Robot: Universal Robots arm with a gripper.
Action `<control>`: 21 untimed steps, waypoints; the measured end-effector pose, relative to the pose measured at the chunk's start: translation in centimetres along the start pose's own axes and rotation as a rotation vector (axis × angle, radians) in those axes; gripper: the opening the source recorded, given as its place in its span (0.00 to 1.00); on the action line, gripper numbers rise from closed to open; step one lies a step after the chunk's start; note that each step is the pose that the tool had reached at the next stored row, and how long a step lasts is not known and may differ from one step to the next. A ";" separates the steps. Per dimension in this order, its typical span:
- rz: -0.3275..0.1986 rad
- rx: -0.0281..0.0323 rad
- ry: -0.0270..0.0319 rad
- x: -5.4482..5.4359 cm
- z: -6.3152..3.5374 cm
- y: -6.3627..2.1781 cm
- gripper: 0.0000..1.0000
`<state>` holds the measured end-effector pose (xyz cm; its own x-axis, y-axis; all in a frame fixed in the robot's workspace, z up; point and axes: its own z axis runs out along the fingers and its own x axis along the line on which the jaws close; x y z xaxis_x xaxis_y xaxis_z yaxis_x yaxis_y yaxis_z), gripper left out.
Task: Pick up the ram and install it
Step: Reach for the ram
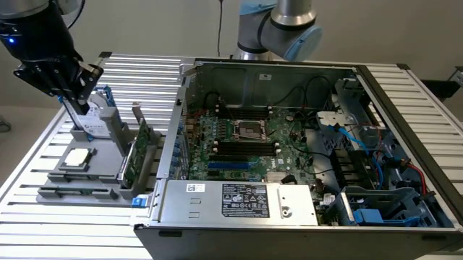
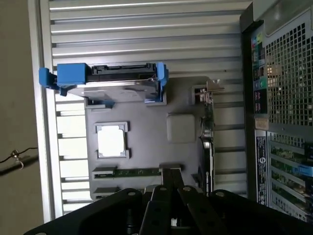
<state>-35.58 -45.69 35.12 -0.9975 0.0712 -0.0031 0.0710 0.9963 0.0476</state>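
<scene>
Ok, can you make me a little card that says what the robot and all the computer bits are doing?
gripper: shut, above the gray tray, nothing seen in it
ram: lying flat in its tray slot, not picked up
hard drive: standing on edge in the tray, blue rails
computer case: open, on the exterior view's right
expansion card: upright, on the tray's side nearest the computer case

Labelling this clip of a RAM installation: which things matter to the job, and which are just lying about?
Job: thin green ram stick; black gripper; open computer case's motherboard.
Lying about: silver hard drive with blue rails; tall green expansion card; square silver processor.
</scene>
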 end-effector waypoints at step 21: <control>-0.021 0.0027 0.0340 1.5 0.65 -3.91 0.11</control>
<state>-37.30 -49.45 34.28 -0.9984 0.0485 0.0299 0.0498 0.9977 0.0453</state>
